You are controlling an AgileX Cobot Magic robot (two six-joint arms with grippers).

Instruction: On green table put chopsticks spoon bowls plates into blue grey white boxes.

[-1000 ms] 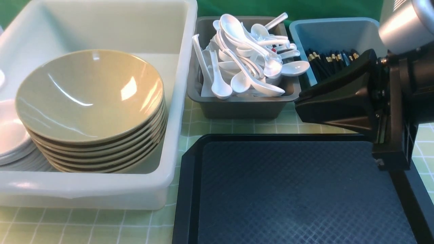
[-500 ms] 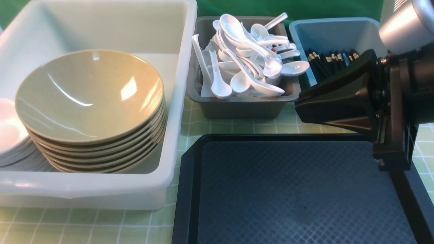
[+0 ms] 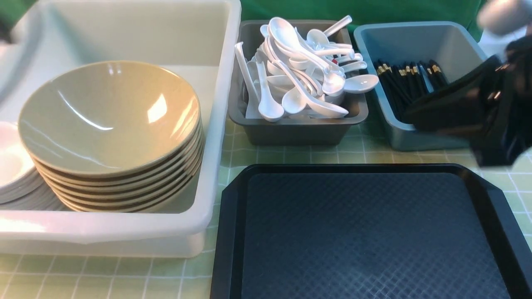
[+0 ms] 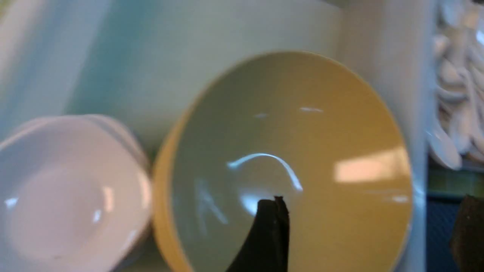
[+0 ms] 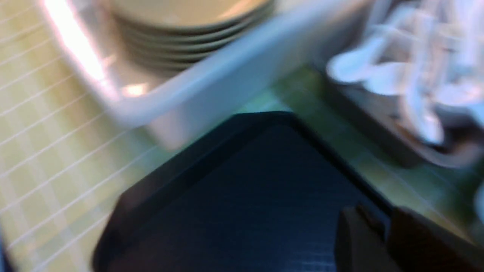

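Cloth [image 3: 124,278] in a pale green check covers the table. From my front camera, the white box [image 3: 224,124] is the biggest thing on it, filling the 9 to 11 o'clock side. Next, the black tray [image 3: 365,236] lies bare at 5 o'clock, just beside the white box's near corner.

Inside the white box sits a stack of olive bowls [image 3: 108,116], and a lower stack of white plates [image 3: 12,166] stands just beside it at the bowls' 9 o'clock. The grey box [image 3: 291,133] is at 12 o'clock, heaped with white spoons [image 3: 299,66]. The blue box [image 3: 415,41] at 2 o'clock holds black chopsticks [image 3: 403,83] lying side by side.

My left gripper [image 4: 372,200] hangs over the top bowl, released, its fingers wide apart with nothing between them. My right gripper [image 5: 387,226] hovers at 3 o'clock, in front of the blue box and above the tray's far right corner. Its fingers [image 5: 359,238] look close together, but through the blur I cannot tell whether it is clenched or released.
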